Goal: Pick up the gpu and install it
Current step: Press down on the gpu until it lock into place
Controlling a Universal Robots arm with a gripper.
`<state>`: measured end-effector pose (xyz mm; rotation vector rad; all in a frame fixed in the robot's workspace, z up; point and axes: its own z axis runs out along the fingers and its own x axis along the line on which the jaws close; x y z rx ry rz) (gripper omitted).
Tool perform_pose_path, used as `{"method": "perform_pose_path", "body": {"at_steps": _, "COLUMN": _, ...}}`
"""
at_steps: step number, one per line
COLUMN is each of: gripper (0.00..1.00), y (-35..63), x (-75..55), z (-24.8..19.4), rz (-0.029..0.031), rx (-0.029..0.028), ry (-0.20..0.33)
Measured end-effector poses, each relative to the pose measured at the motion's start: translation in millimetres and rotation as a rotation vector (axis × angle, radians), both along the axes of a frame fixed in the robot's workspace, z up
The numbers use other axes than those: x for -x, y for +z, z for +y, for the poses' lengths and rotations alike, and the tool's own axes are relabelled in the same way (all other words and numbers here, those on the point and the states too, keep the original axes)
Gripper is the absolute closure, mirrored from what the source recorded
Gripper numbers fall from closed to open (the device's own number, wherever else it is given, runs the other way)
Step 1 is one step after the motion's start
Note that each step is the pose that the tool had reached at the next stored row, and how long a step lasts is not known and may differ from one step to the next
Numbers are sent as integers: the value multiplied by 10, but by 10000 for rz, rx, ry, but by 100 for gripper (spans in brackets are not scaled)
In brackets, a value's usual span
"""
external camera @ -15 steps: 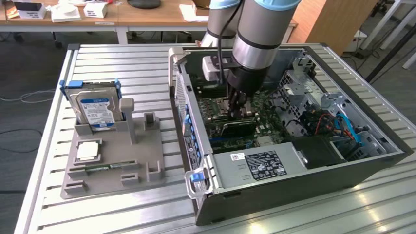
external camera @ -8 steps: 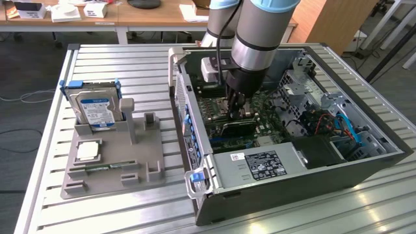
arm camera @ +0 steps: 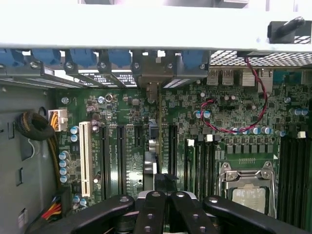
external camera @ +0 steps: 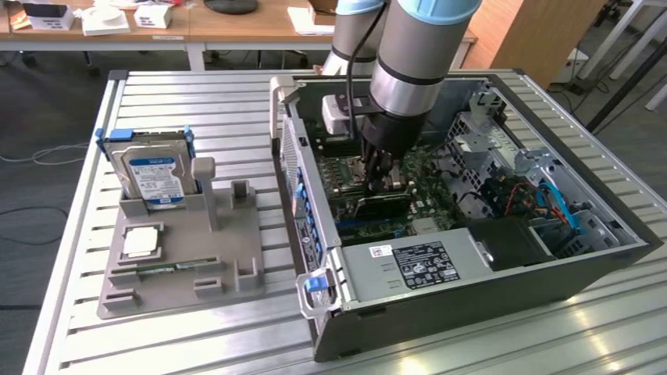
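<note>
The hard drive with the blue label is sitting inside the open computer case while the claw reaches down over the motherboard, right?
Not quite. The hard drive stands upright in the grey holder on the table, outside the computer case, on the exterior view's left. The rest holds: the claw does reach down into the case over the motherboard.

Open computer case (external camera: 438, 297) lying on the slatted table (external camera: 208, 344), with the gray parts holder (external camera: 183, 258) beside it toward the exterior view's left. Standing upright in that holder: the hard drive (external camera: 155, 176). Inside the case, over the motherboard (arm camera: 234, 112): the gripper (external camera: 382, 176), gpu (external camera: 377, 205) edge-on beneath it.
</note>
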<state>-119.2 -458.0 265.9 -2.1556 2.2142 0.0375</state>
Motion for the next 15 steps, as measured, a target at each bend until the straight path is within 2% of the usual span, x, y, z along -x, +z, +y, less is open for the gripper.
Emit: {"method": "perform_pose_path", "body": {"at_steps": 15, "gripper": 89, "y": -34, "x": 1, "z": 0, "rz": -1, "rx": 1, "ry": 0}}
